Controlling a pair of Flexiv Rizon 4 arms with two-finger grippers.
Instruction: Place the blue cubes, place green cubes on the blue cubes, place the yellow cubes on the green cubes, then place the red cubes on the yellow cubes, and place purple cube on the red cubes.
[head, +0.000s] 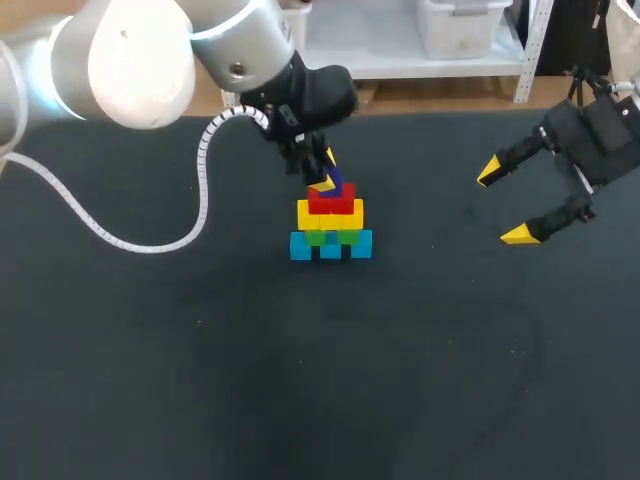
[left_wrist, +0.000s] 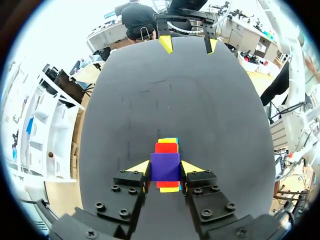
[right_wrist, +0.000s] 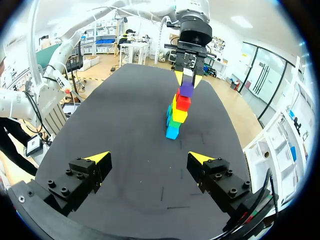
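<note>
The purple cube (left_wrist: 164, 165) is pinched between the fingers (left_wrist: 139, 168) of the left gripper (left_wrist: 166, 167), one yellow tip on each side face, so that the cube sits level and its underside is free for setting down. It is held directly on top of the red cubes (head: 332, 202) and seems to touch them; whether its weight is already carried by them cannot be told. Under the red layer the yellow cubes (head: 330, 216), the green cubes (head: 316, 238) and the blue cubes (head: 300, 246) are found, just above the middle of the frame in the head view. Only the release appears to be left. The left arm (head: 130, 50) enters from the upper left. The right gripper (head: 504, 204), with fingers spread wide and nothing between them, is parked at the upper right above the surface (head: 300, 380), well apart, probably to avoid disturbing the tower.
</note>
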